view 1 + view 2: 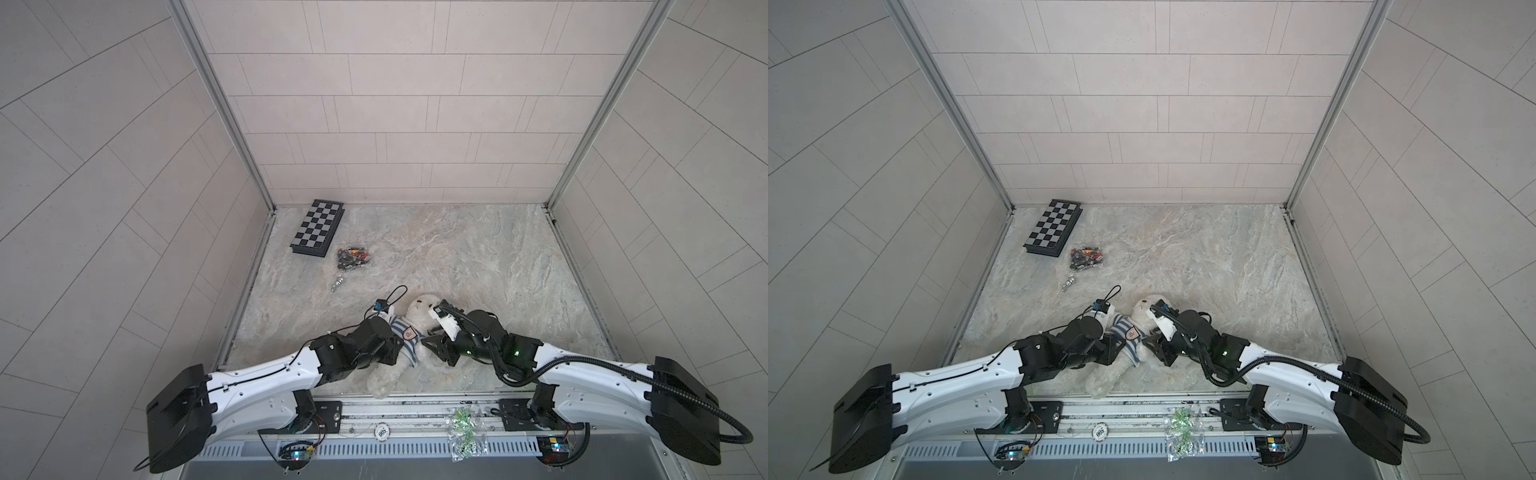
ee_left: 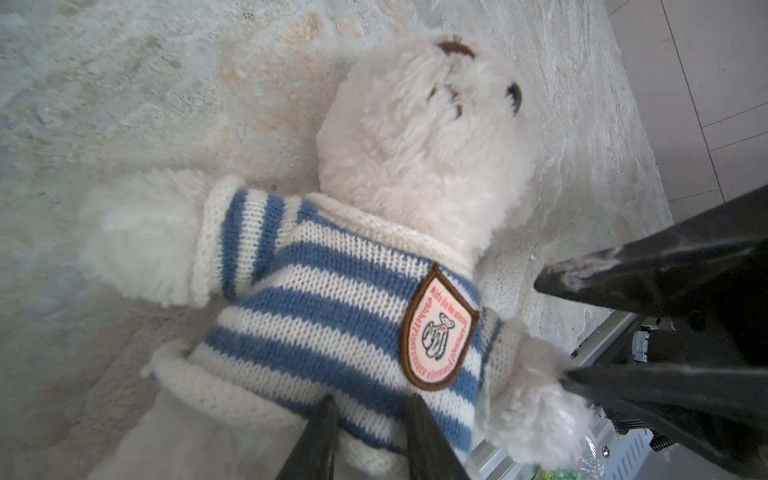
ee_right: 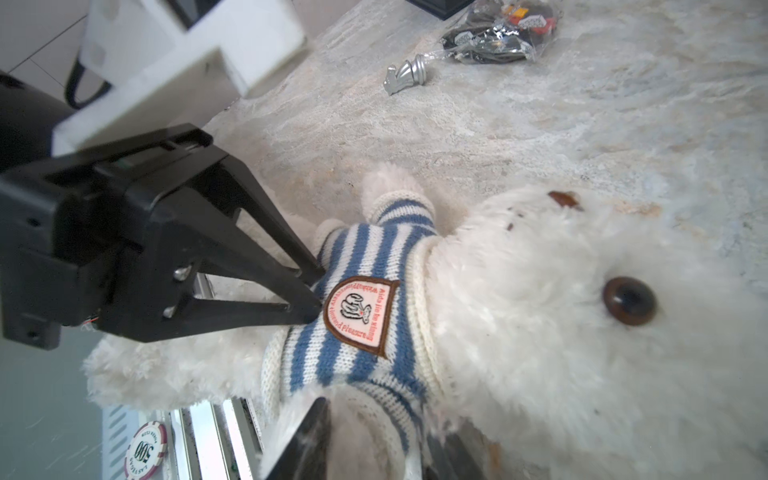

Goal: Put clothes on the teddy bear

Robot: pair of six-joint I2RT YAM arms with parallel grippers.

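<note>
So the teddy bear (image 1: 417,311) is flat on its back on the marble surface (image 1: 457,257), right up near the front edge and wedged between the two arms. Its head points toward the back wall and its legs are down by the metal rail. It's got the striped sweater (image 2: 332,299) on, blue and cream knit, with both paws poking out of the sleeves and a shield badge (image 2: 438,328) on the chest.

The left claw (image 3: 318,291) comes in from the left with its fingers narrow. In the left wrist view the waist hem of the sweater is pinched between them, so I'd call that holding the hem. The right claw (image 2: 550,328) is at the bear's arm on the right side, with a finger on each side of it and a middling gap. One finger touches the fluffy paw, but honestly I can't tell if it's squeezing or just straddling.

Other stuff:
- a folded chessboard (image 1: 318,228) in the far left corner
- a clear bag of dark little pieces (image 1: 352,258) just beside the chessboard
- a lone silver chess piece (image 1: 338,284) between that bag and the bear
- a poker chip (image 1: 381,433) and a bag of green bits (image 1: 463,432) on the rail in front
</note>
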